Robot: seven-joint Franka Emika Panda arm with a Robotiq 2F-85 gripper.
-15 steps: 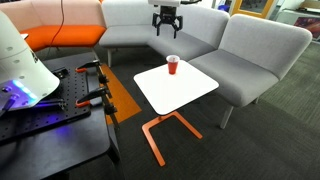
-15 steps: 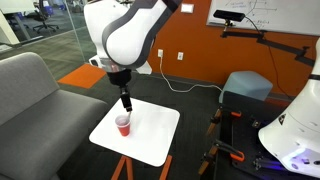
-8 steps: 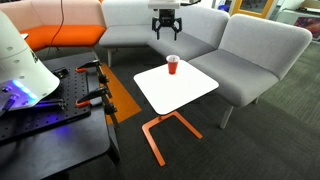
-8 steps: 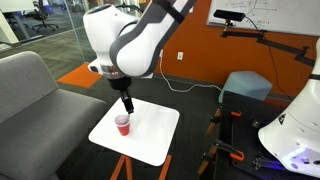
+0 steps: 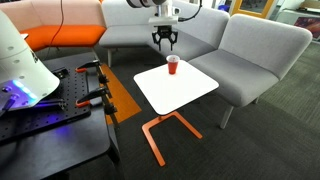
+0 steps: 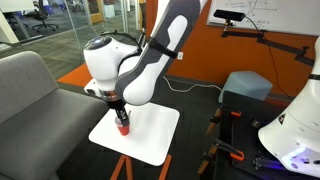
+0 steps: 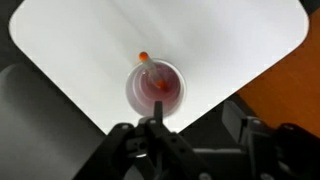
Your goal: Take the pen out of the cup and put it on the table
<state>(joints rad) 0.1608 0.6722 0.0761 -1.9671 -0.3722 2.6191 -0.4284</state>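
On the white side table (image 5: 190, 92), near its sofa-side corner: red cup (image 5: 173, 66) with an orange-tipped pen (image 7: 148, 68) leaning inside. Behind, the grey sofa (image 5: 255, 45); well apart, the black workbench (image 5: 50, 125). Just above the cup, nothing between: gripper (image 5: 165, 42), jaws part open, empty. Lower than a second ago, nearer the rim; cup unmoved.

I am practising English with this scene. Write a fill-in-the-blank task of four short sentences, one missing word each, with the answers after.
1. The cup on the table is ____ in colour.
2. In the wrist view, the pen stands ____ the cup.
3. The top of the table is ____.
4. The gripper hangs ____ the cup.
Answers: red; inside; white; above.
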